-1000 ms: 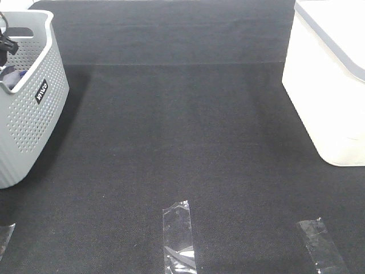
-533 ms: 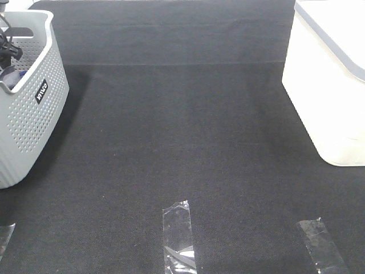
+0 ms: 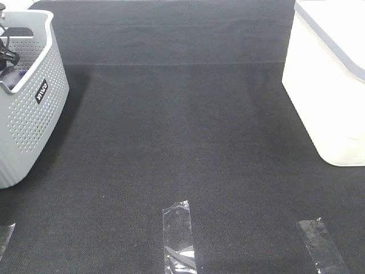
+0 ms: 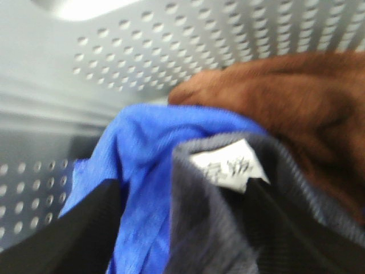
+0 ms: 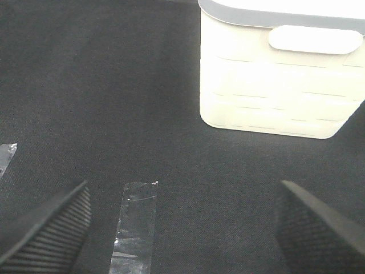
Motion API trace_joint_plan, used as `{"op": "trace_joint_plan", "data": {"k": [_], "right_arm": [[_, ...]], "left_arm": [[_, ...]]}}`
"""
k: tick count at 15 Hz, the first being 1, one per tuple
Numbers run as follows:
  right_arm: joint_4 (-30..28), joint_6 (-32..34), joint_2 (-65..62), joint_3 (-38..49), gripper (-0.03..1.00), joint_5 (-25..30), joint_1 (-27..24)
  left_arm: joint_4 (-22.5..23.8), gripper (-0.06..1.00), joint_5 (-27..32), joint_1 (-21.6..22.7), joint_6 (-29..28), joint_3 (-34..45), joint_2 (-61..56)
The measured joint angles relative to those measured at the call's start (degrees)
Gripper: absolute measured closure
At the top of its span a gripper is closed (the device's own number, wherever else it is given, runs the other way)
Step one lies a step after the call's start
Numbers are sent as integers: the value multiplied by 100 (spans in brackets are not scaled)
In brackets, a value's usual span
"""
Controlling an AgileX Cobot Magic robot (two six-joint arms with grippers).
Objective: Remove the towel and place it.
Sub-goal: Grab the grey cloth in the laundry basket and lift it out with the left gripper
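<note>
Two bins on a black mat point(image 3: 182, 131): a white bin point(image 3: 325, 97) at the right edge of the high view and a grey perforated basket point(image 3: 34, 114) at the upper left.

The towel point(image 4: 197, 188) is inside the basket. In the left wrist view it fills the lower centre, a slate-grey terry fold. It is bunched against a blue cloth point(image 4: 142, 148) to its left and a brown cloth point(image 4: 285, 97) at the upper right. How much of it is buried under them can't be seen.

The left gripper point(image 4: 188, 240) is down in the basket with dark fingers point(image 4: 63, 240) on either side of the grey fold. The view is blurred, so it's unclear whether it is pinching the fold or just straddling it.

The right gripper point(image 5: 182, 228) hangs over bare mat with its jaws spread wide and nothing between them.

Three clear tape strips point(image 3: 178, 228) sit along the bottom edge of the high view.

A white label point(image 4: 228, 168) is sewn at the towel's hem.

Handling judgement:
- **Feel:** it's soft and light, won't slip and won't break. It's limp, so it will drape and trail.
- **Snag risk:** terry can drag its neighbours along, so the blue cloth may come up with it.
- **Grip point:** best to take the thick hem fold near the label and pinch grey only.
- **Lift:** needs to go high enough for the tail to clear the basket rim.
</note>
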Motion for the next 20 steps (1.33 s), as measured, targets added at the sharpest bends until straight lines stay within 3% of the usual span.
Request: {"op": "trace_joint_plan", "data": {"k": [4, 9, 13, 20], "right_arm": [[0, 0, 0, 0, 16, 0, 0], [0, 0, 0, 0, 16, 0, 0], [0, 0, 0, 0, 16, 0, 0], [0, 0, 0, 0, 16, 0, 0]], "left_arm": [[-223, 43, -155, 0, 103, 0, 0], [-241, 62, -166, 0, 109, 0, 0], [-212, 94, -166, 0, 109, 0, 0], [-223, 94, 46, 0, 92, 0, -120]]}}
